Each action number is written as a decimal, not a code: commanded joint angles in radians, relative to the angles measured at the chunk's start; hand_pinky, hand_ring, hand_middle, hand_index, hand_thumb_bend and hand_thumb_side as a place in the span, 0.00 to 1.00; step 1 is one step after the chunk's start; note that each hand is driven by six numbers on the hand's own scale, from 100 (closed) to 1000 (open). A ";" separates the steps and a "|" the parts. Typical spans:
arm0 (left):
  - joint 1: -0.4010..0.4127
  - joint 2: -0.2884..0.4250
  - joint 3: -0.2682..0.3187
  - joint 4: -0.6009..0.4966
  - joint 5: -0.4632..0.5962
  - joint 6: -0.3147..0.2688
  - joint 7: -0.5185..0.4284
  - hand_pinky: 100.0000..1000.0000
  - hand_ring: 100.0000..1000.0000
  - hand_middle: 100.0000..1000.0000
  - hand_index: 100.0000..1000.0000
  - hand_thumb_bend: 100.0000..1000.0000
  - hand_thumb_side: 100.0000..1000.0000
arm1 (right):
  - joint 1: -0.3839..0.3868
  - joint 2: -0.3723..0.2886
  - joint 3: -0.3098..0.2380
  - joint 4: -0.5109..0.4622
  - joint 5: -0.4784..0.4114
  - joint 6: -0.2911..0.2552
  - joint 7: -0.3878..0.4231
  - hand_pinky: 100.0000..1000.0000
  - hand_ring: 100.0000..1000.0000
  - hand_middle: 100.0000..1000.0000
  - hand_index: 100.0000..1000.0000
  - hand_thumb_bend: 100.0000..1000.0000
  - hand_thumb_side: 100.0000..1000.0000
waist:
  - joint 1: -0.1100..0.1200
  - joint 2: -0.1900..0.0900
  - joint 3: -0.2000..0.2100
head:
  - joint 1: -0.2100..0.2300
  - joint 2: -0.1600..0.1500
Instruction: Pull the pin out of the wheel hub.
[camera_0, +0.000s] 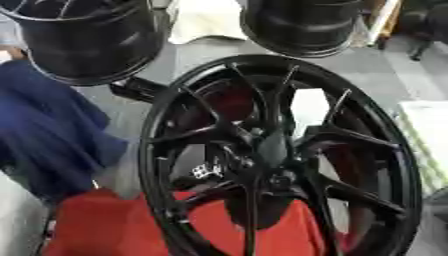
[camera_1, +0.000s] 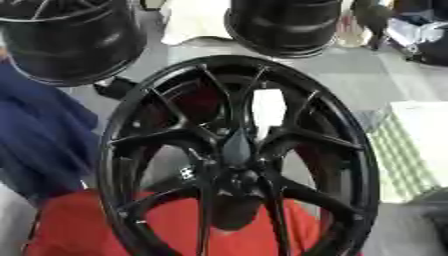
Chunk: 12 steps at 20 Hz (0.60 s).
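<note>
— Looking down, what is seen of either hand?
— Neither hand is shown, so no grasp can be told.
— What is counted?
— One black wheel hub is seen at centre, above a red surface. Two more black rims are set beyond it, one far left, one far right.
— And the pin?
— It cannot be made out.
</note>
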 joint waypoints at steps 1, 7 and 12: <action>0.010 0.034 0.021 -0.026 -0.015 -0.003 0.008 0.73 0.74 0.79 0.84 0.54 0.66 | -0.008 -0.047 -0.007 -0.012 0.039 -0.005 0.049 0.84 0.79 0.78 0.85 0.34 0.41 | 0.005 -0.036 0.001 | 0.001 0.019; 0.053 0.034 0.031 -0.050 -0.031 -0.004 0.022 0.73 0.74 0.79 0.84 0.55 0.66 | -0.009 -0.065 0.005 -0.012 0.081 -0.018 0.149 0.86 0.82 0.80 0.86 0.30 0.43 | 0.006 -0.062 0.012 | -0.002 0.041; 0.087 0.037 0.033 -0.089 -0.055 -0.005 0.026 0.73 0.74 0.79 0.84 0.55 0.65 | -0.022 -0.085 0.017 -0.012 0.090 -0.033 0.231 0.86 0.83 0.81 0.86 0.27 0.43 | 0.003 -0.072 0.011 | 0.002 0.061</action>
